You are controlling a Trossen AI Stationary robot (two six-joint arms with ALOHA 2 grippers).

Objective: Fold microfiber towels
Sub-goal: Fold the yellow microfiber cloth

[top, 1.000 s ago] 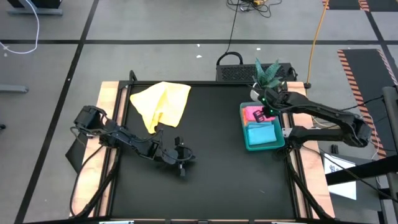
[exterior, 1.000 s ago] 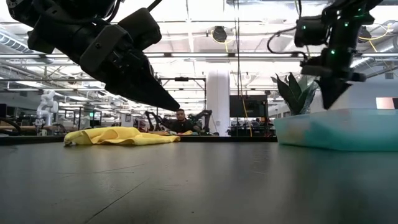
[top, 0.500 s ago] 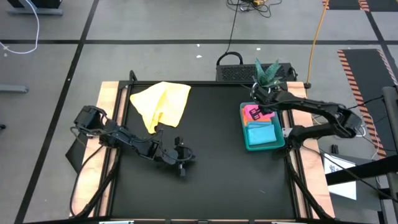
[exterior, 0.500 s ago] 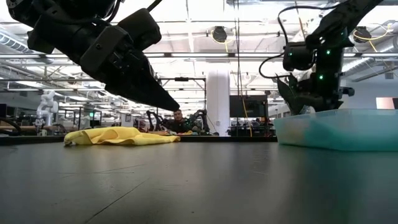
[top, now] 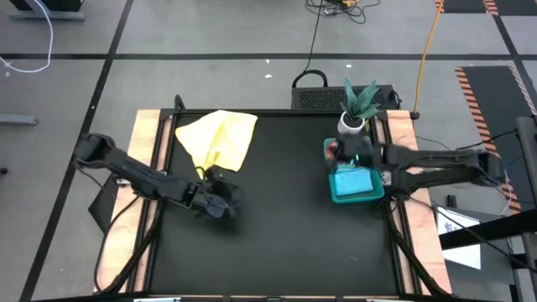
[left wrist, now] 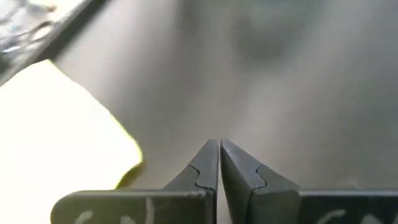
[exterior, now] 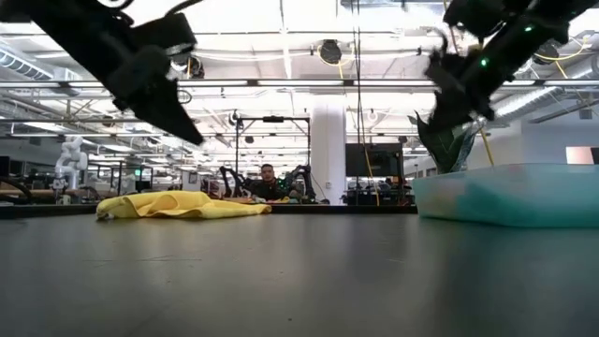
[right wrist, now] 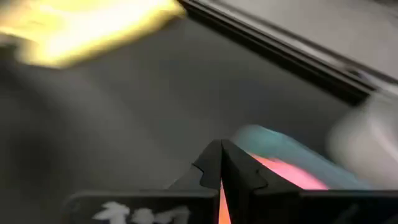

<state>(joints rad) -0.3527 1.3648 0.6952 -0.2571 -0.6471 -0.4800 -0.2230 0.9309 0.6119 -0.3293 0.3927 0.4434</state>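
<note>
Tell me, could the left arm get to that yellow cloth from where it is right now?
Probably yes. The left gripper, fingers shut, hangs just beside the yellow towel's near edge, with only bare black table between them. It would need to open first.

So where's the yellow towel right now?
From above, the yellow towel lies crumpled on the mat's far left corner, just beyond the left end effector.
</note>
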